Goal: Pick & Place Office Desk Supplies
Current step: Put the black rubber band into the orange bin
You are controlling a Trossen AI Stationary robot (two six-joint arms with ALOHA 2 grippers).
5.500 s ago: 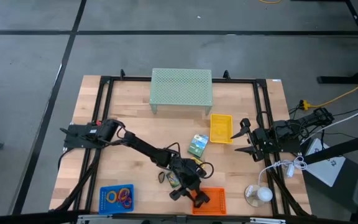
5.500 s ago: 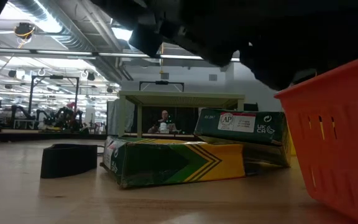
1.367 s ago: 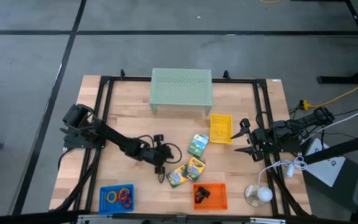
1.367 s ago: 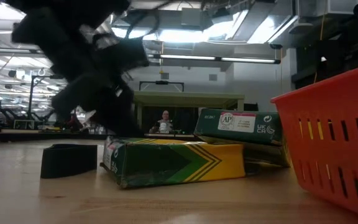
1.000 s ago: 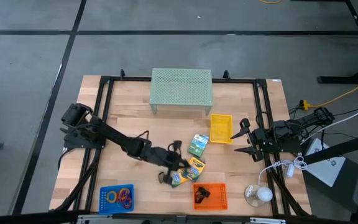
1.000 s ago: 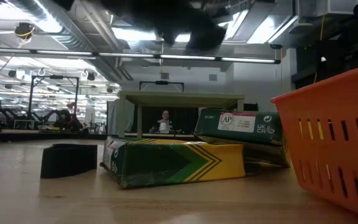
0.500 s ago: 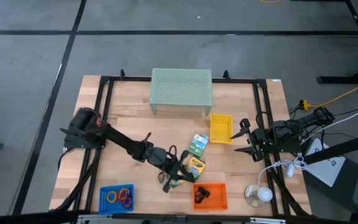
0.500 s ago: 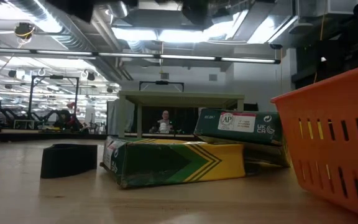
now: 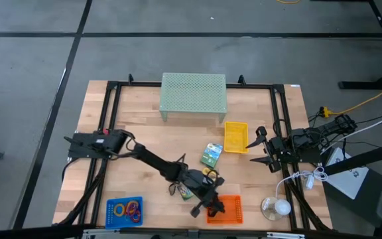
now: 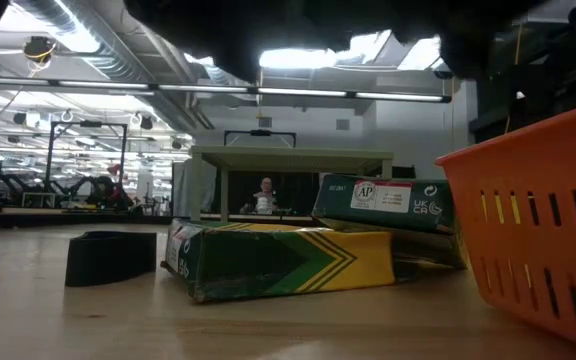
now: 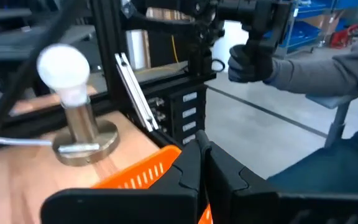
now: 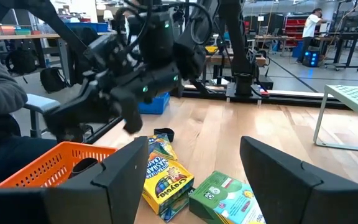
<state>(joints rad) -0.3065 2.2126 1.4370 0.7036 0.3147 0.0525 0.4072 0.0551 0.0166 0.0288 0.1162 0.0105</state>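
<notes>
Crayon boxes [image 9: 207, 178], flat cardboard printed green and yellow, lie near the table's front middle, one partly under the left arm; a third box [image 9: 211, 155], green with a white label, rests just behind them. In the low view the nearest box [image 10: 278, 260] shows its chevron-striped side, with a black loop [image 10: 110, 256] of strap standing just beside it on the wood. Left gripper [image 9: 203, 206] hangs over the left part of the orange basket [image 9: 233, 211], a slotted plastic tray with a dark clip inside; its two fingers are pressed together and nothing shows between them. Coloured rings [image 9: 131, 208] sit in a blue slotted tray [image 9: 115, 211] at the front left. A yellow tray [image 9: 236, 137] lies behind the boxes, ahead of the pale green mesh riser [image 9: 193, 95]. Right gripper [image 9: 257, 149] waits at the table's right edge, fingers spread wide and empty. A round-based lamp [image 9: 275, 207] with a white globe stands at the front right.
</notes>
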